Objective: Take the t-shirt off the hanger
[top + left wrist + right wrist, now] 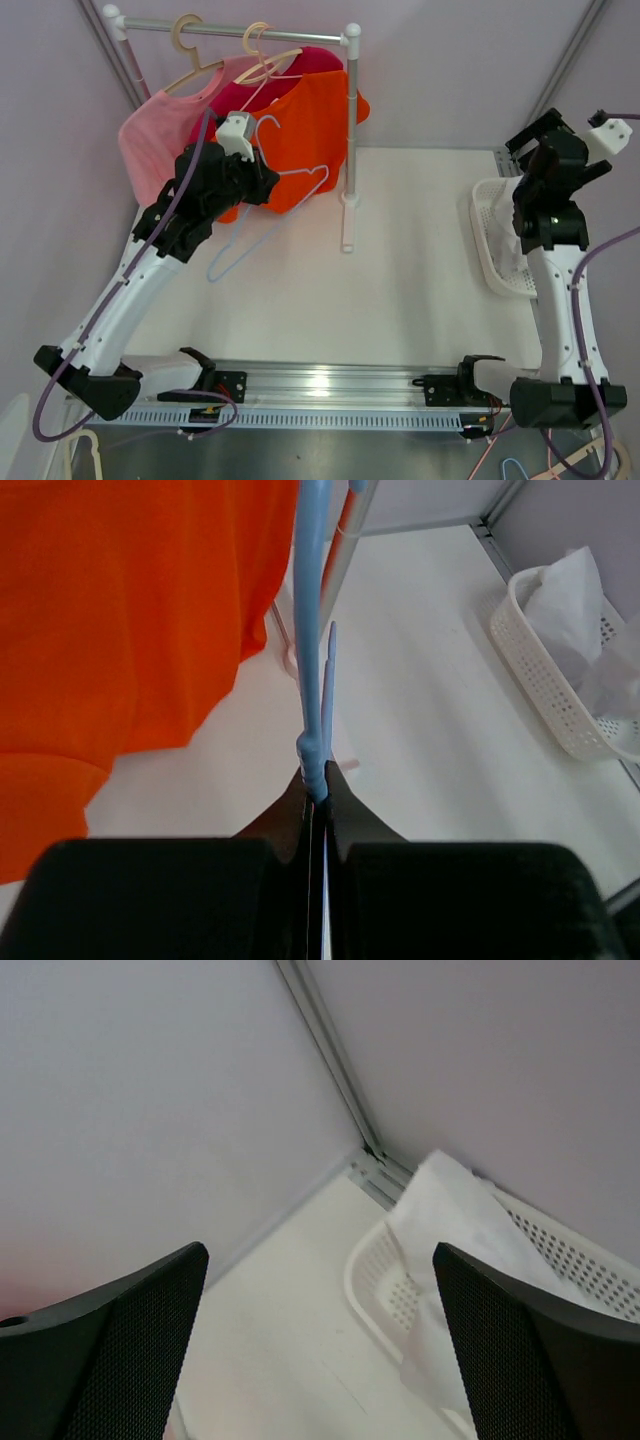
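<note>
1. Your smooth white table (400,290) carries a metal rack (150,25) toward its far-left corner.
2. The soft orange t-shirt (315,130) hangs at that rack, crowded on the left by a pink t-shirt (150,135) and a magenta t-shirt (235,100).
3. A white perforated basket (482,215) holding crumpled white cloth (440,1210) sits at the right edge.
4. The thin blue hanger (310,630) runs just beside the orange fabric.
5. Your left gripper (318,790) has its fingers clamped on the hanger's wire. Your right gripper (320,1255) has its fingers wide apart, holding nothing, near the basket.

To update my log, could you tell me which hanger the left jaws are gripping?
The light blue hanger, clamped in the left gripper beside the orange t-shirt; the beige hangers hang on the rail.
</note>
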`<state>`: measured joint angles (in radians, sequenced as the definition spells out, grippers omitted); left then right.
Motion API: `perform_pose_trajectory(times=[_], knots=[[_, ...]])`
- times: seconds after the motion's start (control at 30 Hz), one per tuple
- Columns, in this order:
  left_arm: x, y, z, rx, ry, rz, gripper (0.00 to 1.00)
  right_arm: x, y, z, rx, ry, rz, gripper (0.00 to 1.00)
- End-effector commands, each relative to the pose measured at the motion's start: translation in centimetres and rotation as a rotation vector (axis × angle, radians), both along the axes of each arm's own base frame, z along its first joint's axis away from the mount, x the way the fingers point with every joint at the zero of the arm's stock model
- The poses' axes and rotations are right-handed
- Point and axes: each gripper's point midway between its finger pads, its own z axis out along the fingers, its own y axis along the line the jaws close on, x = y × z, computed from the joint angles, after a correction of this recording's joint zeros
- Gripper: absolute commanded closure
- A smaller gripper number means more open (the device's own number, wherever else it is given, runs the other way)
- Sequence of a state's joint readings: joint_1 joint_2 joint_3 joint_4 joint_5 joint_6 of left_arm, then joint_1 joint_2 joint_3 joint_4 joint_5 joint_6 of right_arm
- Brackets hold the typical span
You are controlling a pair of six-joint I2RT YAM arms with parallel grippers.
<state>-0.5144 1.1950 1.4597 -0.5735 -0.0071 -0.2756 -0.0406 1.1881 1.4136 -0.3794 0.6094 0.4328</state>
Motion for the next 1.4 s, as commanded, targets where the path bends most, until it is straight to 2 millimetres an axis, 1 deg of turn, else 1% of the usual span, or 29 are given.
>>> perform_pose_trajectory(times=[0.0, 0.1, 0.13, 0.2, 0.27, 0.3, 0.33, 0.37, 0.43, 0.47, 0.5, 0.53, 0.57, 0.6, 0.67, 0.73, 0.77, 0.83, 0.87, 0.9, 0.93, 0.97, 1.03, 1.07, 1.1, 1.13, 1.17, 1.33, 1.37], knots=[[2.9, 1.5, 3.4, 0.050, -0.146, 0.056, 0.99, -2.7, 0.2, 4.6, -0.104, -0.054, 0.018, 0.00], [4.2, 0.8, 2.8, 0.032, -0.075, 0.018, 0.99, -3.4, -3.3, 1.6, -0.068, 0.053, -0.131, 0.00], [4.4, 0.7, 2.1, 0.039, -0.045, 0.006, 0.99, -2.9, -3.8, 0.4, -0.046, 0.082, -0.138, 0.01], [4.9, 0.7, 2.6, 0.033, -0.043, 0.006, 0.99, -3.3, -5.8, -1.3, -0.006, 0.107, -0.219, 0.01], [5.6, 0.6, 2.4, 0.036, -0.036, 0.012, 0.99, -3.8, -7.3, -3.2, 0.038, 0.139, -0.323, 0.01], [6.0, 1.0, 2.7, 0.032, -0.044, 0.031, 1.00, -3.8, -7.3, -3.6, 0.058, 0.152, -0.328, 0.00], [6.3, 1.1, 2.7, 0.032, -0.045, 0.037, 0.99, -3.7, -6.9, -4.2, 0.077, 0.182, -0.309, 0.01], [7.0, 1.2, 3.1, 0.030, -0.061, 0.044, 0.99, -2.6, -5.6, -3.9, 0.100, 0.178, -0.225, 0.00], [7.9, 1.3, 3.9, 0.022, -0.099, 0.036, 1.00, -1.9, -3.6, -3.2, 0.094, 0.154, -0.135, 0.01], [8.6, 1.2, 4.0, 0.029, -0.110, 0.030, 0.99, -1.4, -1.3, -3.3, 0.074, 0.163, -0.061, 0.01], [9.1, 1.3, 4.7, 0.023, -0.136, 0.032, 0.99, -2.0, -0.3, -1.8, 0.058, 0.108, -0.043, 0.00], [9.5, 1.2, 4.9, 0.023, -0.146, 0.032, 0.99, -2.3, 0.8, -1.3, 0.048, 0.087, -0.019, 0.01], [10.2, 1.0, 5.0, 0.033, -0.160, 0.025, 0.99, -2.2, 3.4, -1.8, 0.039, 0.084, 0.052, 0.01], [10.4, 0.8, 5.7, 0.028, -0.184, 0.018, 0.99, -3.1, 4.1, -0.2, 0.039, 0.010, 0.076, 0.01], [10.8, 0.3, 7.3, 0.006, -0.238, -0.003, 0.99, -4.1, 5.7, -0.1, 0.050, -0.033, 0.139, 0.00], [11.0, -0.4, 8.7, -0.014, -0.287, -0.027, 0.99, -4.4, 6.2, 0.0, 0.055, -0.050, 0.168, 0.01], [10.8, -0.6, 10.4, -0.032, -0.325, -0.032, 1.00, -4.5, 6.3, 0.0, 0.049, -0.048, 0.178, 0.01], [12.0, -1.3, 9.6, -0.027, -0.293, -0.047, 0.99, -4.5, 6.8, -0.2, 0.041, -0.033, 0.208, 0.01], [11.7, -1.4, 12.9, -0.055, -0.351, -0.051, 1.00, -4.4, 7.0, -0.2, 0.042, -0.034, 0.219, 0.01], [13.5, -2.1, 11.1, -0.041, -0.305, -0.054, 1.00, -4.3, 7.1, -0.4, 0.037, -0.024, 0.228, 0.01], [13.9, -2.3, 10.5, -0.031, -0.278, -0.053, 0.99, -4.4, 7.4, -0.4, 0.036, -0.023, 0.243, 0.01], [13.9, -2.2, 13.4, -0.051, -0.338, -0.047, 1.00, -4.4, 7.5, -0.5, 0.033, -0.021, 0.248, 0.01], [15.9, -2.9, 11.7, -0.039, -0.300, -0.045, 0.99, -4.7, 7.4, -0.3, 0.022, -0.031, 0.253, 0.01], [15.7, -2.9, 13.8, -0.059, -0.347, -0.044, 0.99, -4.8, 7.4, -0.2, 0.016, -0.036, 0.254, 0.01], [16.0, -3.4, 13.8, -0.065, -0.351, -0.062, 1.00, -4.9, 7.4, -0.1, 0.011, -0.044, 0.254, 0.00], [16.9, -4.0, 12.8, -0.063, -0.332, -0.070, 0.99, -5.0, 7.2, 0.0, 0.003, -0.041, 0.252, 0.01], [16.8, -4.1, 14.1, -0.078, -0.361, -0.073, 0.99, -5.1, 7.2, 0.1, 0.001, -0.045, 0.250, 0.00], [18.5, -6.0, 11.8, -0.095, -0.323, -0.119, 0.99, -5.3, 7.2, 0.2, 0.000, -0.050, 0.253, 0.01], [19.2, -6.6, 10.1, -0.096, -0.286, -0.130, 0.99, -5.3, 7.3, 0.1, 0.003, -0.051, 0.255, 0.01]])
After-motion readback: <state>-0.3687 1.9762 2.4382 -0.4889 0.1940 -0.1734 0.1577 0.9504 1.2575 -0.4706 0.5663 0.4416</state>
